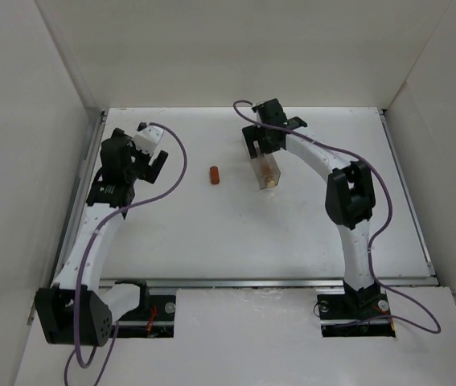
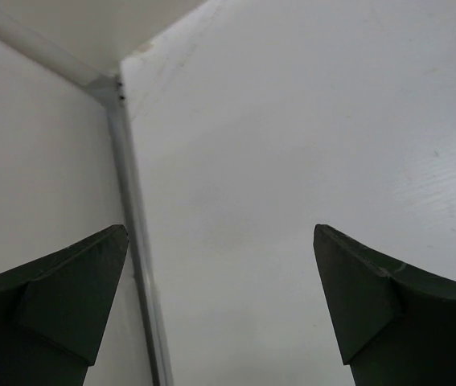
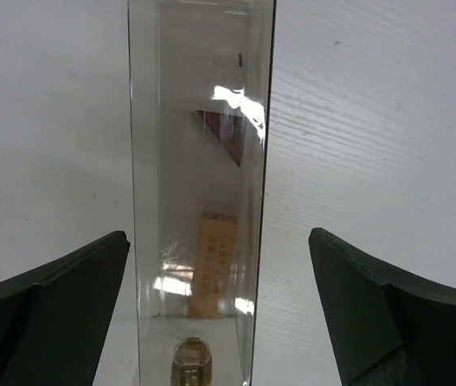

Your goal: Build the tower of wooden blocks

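- Wood pieces for the wood block tower are unstacked, and no tower stands anywhere on the desk (image 1: 211, 241). Judged stage: very early, with pieces not yet freed for assembly.
- Orange-brown round piece (image 1: 215, 175) lies alone on the open desk between the two arms. In the top view it is near the clear plastic box (image 3: 199, 64), on its left.
- Dark red-brown pointed piece (image 3: 226, 135) and pale tan bar (image 3: 212, 269) lie inside that box, apart from each other. The pointed one is toward the far end and the bar is nearer the wrist camera.
- Right pincer (image 3: 219, 235): fingers spread wide, straddling the box with a gap on either side. Clamped on nothing.
- Left pincer (image 2: 219, 229): fingers apart with nothing between them, over bare desk by the left wall, well apart from all pieces.
- Step in hand, as judged: taking hold of the box to get the boxed pieces out.
- Next move calls for the right pincer to close squarely on the thin box walls, gently enough not to buckle or tip them. Glare on the plastic hides whether either end of the box is open.
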